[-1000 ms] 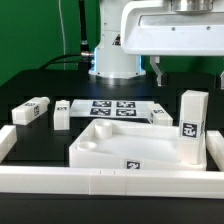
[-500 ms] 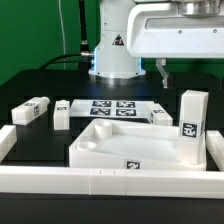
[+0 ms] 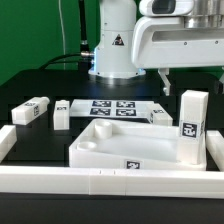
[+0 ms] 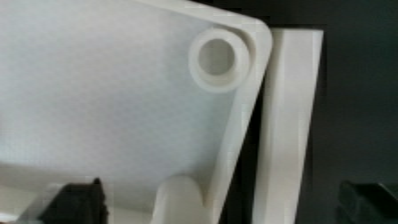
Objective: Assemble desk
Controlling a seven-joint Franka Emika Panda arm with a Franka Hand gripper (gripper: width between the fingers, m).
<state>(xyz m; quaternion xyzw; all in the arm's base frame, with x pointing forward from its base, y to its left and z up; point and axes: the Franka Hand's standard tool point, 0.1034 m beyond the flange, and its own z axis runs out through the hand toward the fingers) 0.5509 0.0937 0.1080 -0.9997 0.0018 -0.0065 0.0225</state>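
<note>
- White plastic tray-shaped rectangular tabletop (image 3: 115,143) with raised rim: flat on the black table (image 3: 40,85), near the middle of the exterior view, hollow side up, small black-and-white tag on the near wall.
- Tall white block leg (image 3: 192,125): upright at the tabletop's corner toward the exterior view's right, tag facing the camera; touching the rim or just beside it, not clear which.
- Second white block leg (image 3: 32,110): on its side, well apart from the tabletop, toward the exterior view's left.
- Shorter white block leg (image 3: 62,114): just beside the second one, between it and the marker board.
- Fourth white block leg (image 3: 160,117): lying low just behind the tabletop's far rim.
- Thin flat white marker board (image 3: 110,106): on the table behind the tabletop, in front of the arm's base.
- Long white border rail (image 3: 110,181): across the foreground, in front of the tabletop.
- White robot arm (image 3: 115,45): wrist end high over the tabletop's end toward the exterior view's right.
- Two-finger gripper (image 4: 228,203): dark fingertips (image 4: 80,200) spread wide, nothing pinched, hanging clear above the parts.
- In the wrist view: the tabletop's smooth floor, a round socket (image 4: 222,58) in a rounded corner, and a white bar (image 4: 294,120) alongside the rim's outside; which part, impossible to tell.
</note>
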